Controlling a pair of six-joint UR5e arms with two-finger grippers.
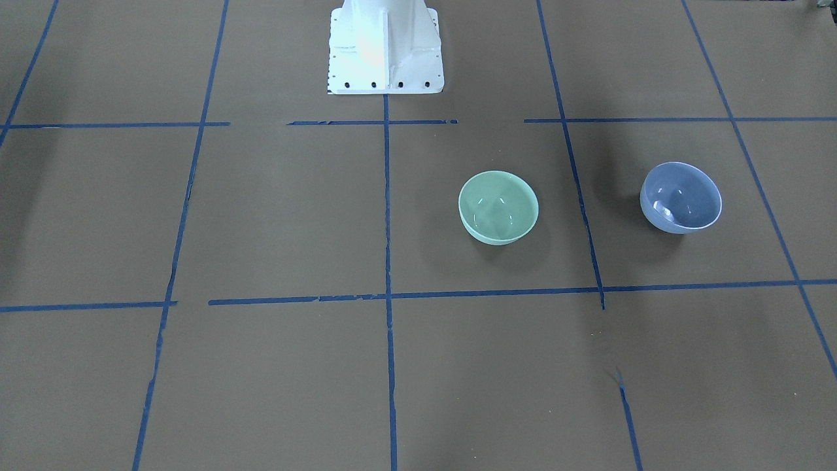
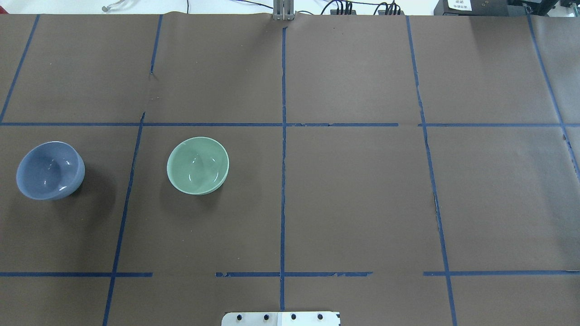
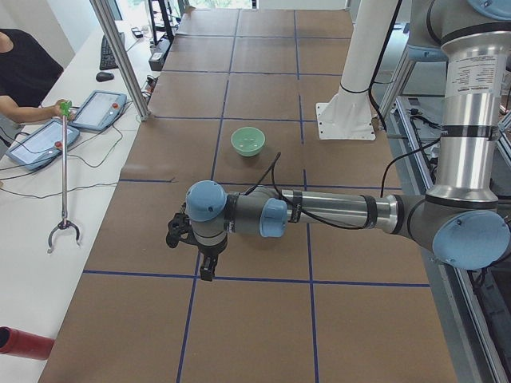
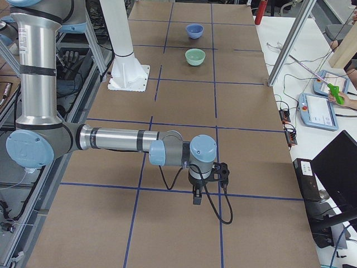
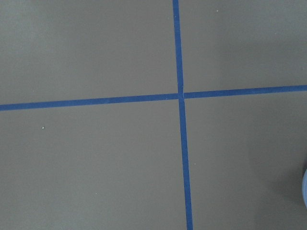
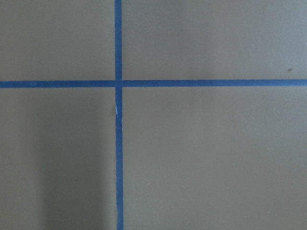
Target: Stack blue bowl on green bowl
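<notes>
Nothing of the stack is made yet, as far as the views show. The green bowl (image 1: 498, 207) stands upright and empty on the brown-papered table (image 1: 281, 216). The blue bowl (image 1: 681, 197), also upright and empty, sits well apart from the green bowl on the side toward the robot's left, with a line of blue tape (image 1: 579, 196) running between them. Neither bowl is touched by anything. The left gripper (image 3: 180, 230) hangs above the table on that same side of the green bowl, and from the side view I cannot tell whether its fingers are spread or closed; it appears to carry nothing. Its wrist camera shows only taped paper and a sliver of blue at the right edge, probably the blue bowl's rim. The right gripper (image 4: 196, 188) hangs far from the green bowl, toward the opposite end of the table, and its state cannot be told either. By my reading the whole job is left: reach the blue bowl, grasp it, lift it, carry it over and set it into the green bowl. No brand or writing shows on either bowl. A white label (image 2: 458, 4) beyond the green bowl at the table's far edge is too small to read.
</notes>
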